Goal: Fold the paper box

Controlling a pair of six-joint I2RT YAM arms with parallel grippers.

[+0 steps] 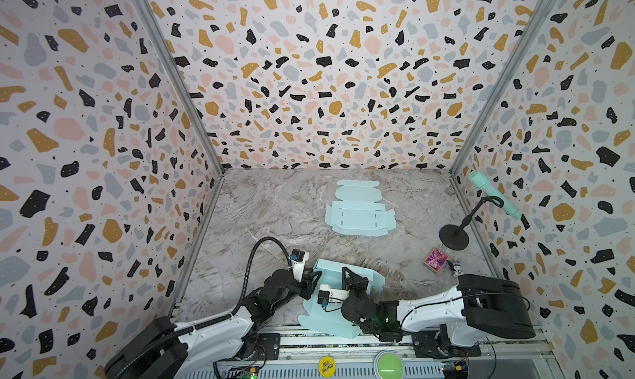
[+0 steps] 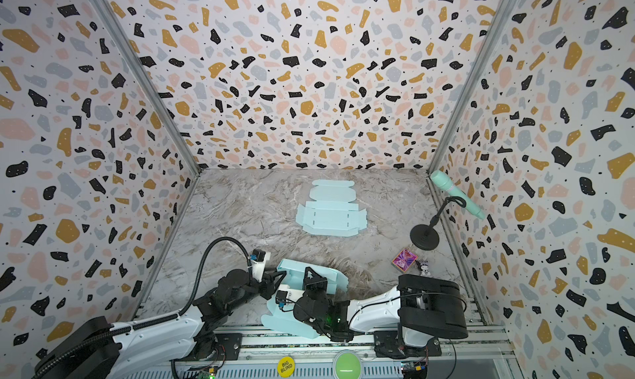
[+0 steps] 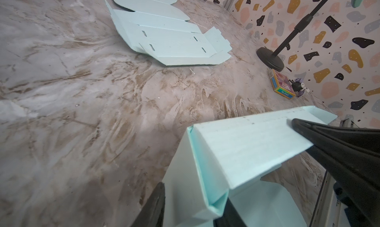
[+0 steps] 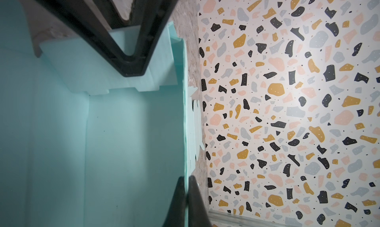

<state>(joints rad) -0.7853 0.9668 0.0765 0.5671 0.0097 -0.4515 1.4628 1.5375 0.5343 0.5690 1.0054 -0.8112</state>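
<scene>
The paper box (image 1: 328, 274) is sitting half-formed at the near edge of the table (image 1: 275, 205). The left gripper (image 3: 194, 197) is straddling its doubled left end wall; I cannot tell whether the fingers are pinching yet. The right gripper (image 4: 186, 180) is pinching the far long wall, holding it upright. The end wall is being locked, and the next move is likely to call for seating its tabs. Farther off, a flat blank (image 1: 357, 209) is lying untouched.

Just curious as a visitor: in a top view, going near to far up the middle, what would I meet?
Green button → half-folded paper box → flat unfolded box sheet → patterned back wall.
</scene>
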